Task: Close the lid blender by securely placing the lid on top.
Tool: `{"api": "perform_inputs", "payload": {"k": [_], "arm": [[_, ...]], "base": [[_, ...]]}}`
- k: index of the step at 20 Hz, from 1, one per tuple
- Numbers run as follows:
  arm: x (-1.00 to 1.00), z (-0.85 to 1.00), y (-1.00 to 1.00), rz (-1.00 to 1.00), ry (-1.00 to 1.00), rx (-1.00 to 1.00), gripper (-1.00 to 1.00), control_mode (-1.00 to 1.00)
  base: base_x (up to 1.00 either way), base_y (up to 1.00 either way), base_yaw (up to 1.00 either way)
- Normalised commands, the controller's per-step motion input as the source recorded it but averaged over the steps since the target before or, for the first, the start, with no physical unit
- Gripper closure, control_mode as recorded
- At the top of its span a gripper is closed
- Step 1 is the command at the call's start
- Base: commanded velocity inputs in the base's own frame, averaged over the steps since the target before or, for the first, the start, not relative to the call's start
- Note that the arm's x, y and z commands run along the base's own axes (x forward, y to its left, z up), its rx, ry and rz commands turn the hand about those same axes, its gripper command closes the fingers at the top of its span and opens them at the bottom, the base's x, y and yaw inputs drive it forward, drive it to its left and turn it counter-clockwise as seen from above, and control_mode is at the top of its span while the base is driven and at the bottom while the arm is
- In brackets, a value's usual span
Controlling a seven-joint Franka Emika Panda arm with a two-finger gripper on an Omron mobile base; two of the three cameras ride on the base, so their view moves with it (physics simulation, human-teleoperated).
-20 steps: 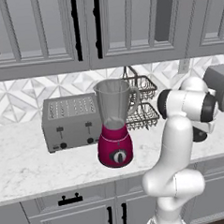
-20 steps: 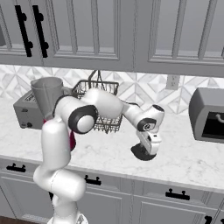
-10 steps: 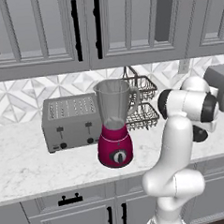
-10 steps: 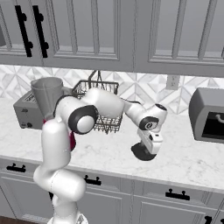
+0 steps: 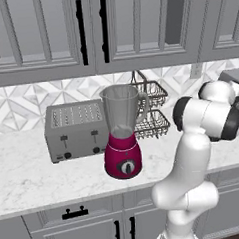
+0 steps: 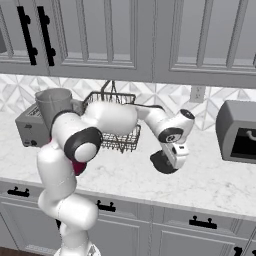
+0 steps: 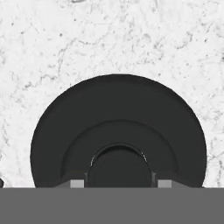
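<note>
The blender (image 5: 122, 136) stands on the marble counter with its magenta base, black dial and clear grey jar open at the top; its jar (image 6: 52, 102) also shows behind my arm. The lid (image 6: 160, 162), a round black disc, is far to the blender's right, low over the counter. My gripper (image 6: 170, 161) points down at it. In the hand view the lid (image 7: 118, 127) lies directly under the hand, and my gripper (image 7: 119, 177) is shut on its raised centre knob.
A silver toaster (image 5: 74, 130) stands left of the blender. A wire basket rack (image 6: 112, 120) sits against the backsplash between blender and lid. A grey oven-like appliance (image 6: 237, 131) stands at the right. Upper cabinets (image 5: 91, 28) hang above.
The jaws have closed onto the lid's knob. Hand and lid now sit slightly higher in the right base view. Blender and base have not moved.
</note>
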Motion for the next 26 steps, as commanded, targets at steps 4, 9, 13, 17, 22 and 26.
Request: {"api": "perform_inputs", "payload": {"k": [4,9,13,17,22,26], "arm": [[-0.18,0.83,0.05,-0.03,-0.17,0.0,1.0,-1.0],[-0.4,0.79,0.27,-0.05,-0.15,0.0,1.0,-1.0],[-0.54,0.81,0.29,-0.04,-0.1,0.0,1.0,-1.0],[-0.57,0.76,0.36,-0.04,-0.06,0.0,1.0,-1.0],[-0.44,0.72,0.52,-0.03,-0.03,0.01,1.0,-1.0],[-0.49,0.74,0.48,-0.02,0.0,0.02,1.0,-1.0]], "base": [[0.0,0.0,0.0],[0.0,0.0,0.0],[0.0,0.0,0.0],[0.0,0.0,0.0],[0.0,0.0,0.0],[0.0,0.0,0.0]]}}
